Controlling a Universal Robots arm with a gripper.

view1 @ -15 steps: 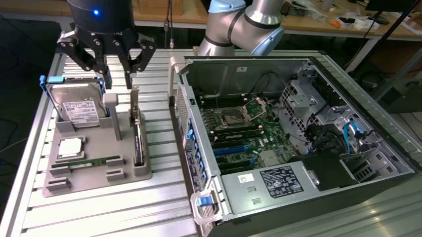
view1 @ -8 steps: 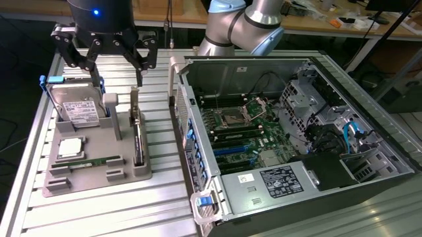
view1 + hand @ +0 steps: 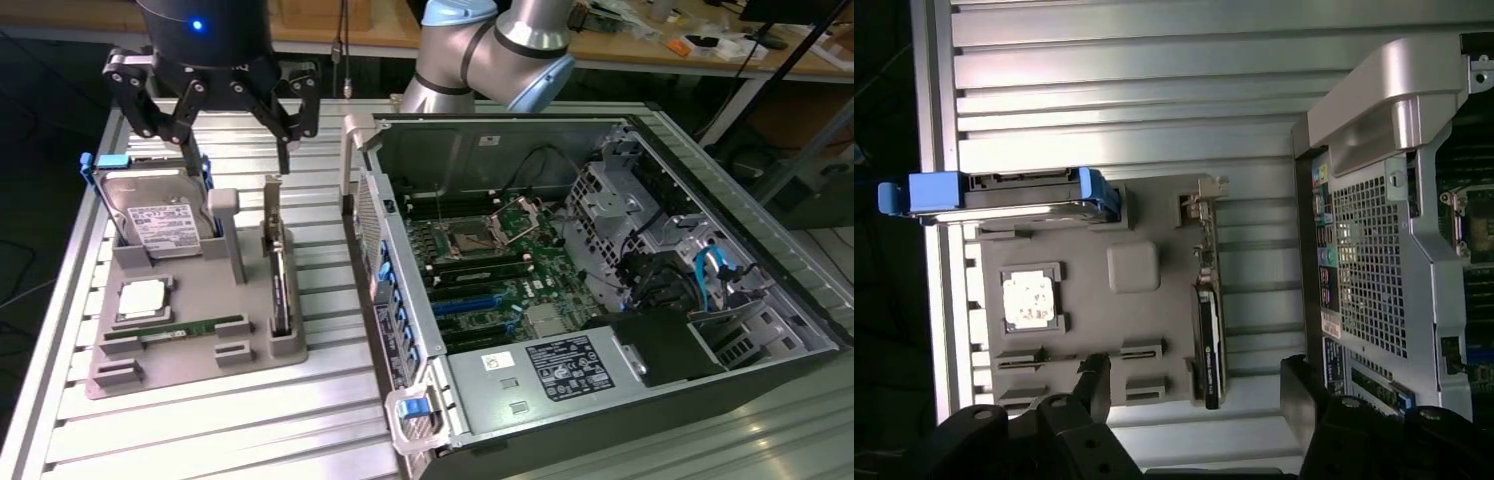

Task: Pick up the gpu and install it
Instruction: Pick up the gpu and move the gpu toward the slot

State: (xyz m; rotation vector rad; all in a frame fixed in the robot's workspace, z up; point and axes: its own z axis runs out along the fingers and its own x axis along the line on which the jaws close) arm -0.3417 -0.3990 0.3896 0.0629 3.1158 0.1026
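Observation:
The gpu [image 3: 278, 272] is a thin dark card with a silver bracket at its far end. It stands on edge in a slot along the side of the grey holder tray [image 3: 200, 352] nearest the computer case [image 3: 601, 280]. My gripper [image 3: 240, 155] hangs above the gpu, open, with nothing between its fingers. In the wrist view the gpu [image 3: 1208, 335] lies below and between the two dark fingertips [image 3: 1094, 385], apart from both. The gripper [image 3: 1197, 390] is not touching it.
The tray also holds a silver hard drive [image 3: 158, 225] in a blue caddy, a processor chip [image 3: 143, 300] and a green memory stick [image 3: 180, 328]. The open case lies at the exterior view's right, its motherboard [image 3: 487, 270] exposed. The table is ribbed aluminium [image 3: 200, 430].

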